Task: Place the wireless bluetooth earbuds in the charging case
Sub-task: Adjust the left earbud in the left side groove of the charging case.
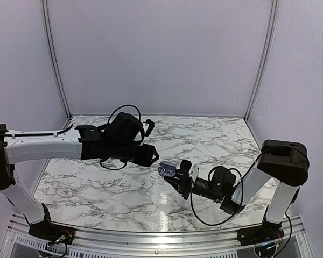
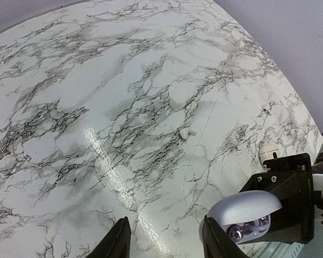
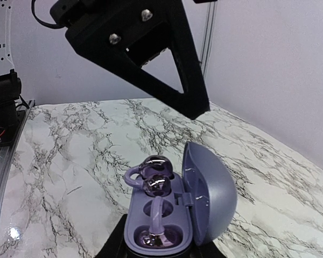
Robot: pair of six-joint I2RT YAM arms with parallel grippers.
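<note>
The purple charging case [image 3: 167, 231] stands open, its lid [image 3: 212, 193] swung up to the back. My right gripper [image 3: 159, 253] is shut on the base of the case and holds it above the marble table. Two shiny purple earbuds are in the case. One [image 3: 156, 239] lies in the near well. The other [image 3: 155, 183] rests at the far well, its loop reaching over the front rim. My left gripper [image 2: 167, 242] hovers just left of the case [image 2: 246, 214], open, with nothing between its fingers. From above, the left gripper [image 1: 151, 156] and the case [image 1: 167, 171] nearly meet.
The marble table [image 1: 124, 188] is bounded by pale lavender walls at the back and sides. Small white pieces lie on it in the left wrist view: one [image 2: 187, 133] mid-table, a rounder one [image 2: 269, 152] near the right arm, and a tiny one [image 2: 266, 107] beyond it.
</note>
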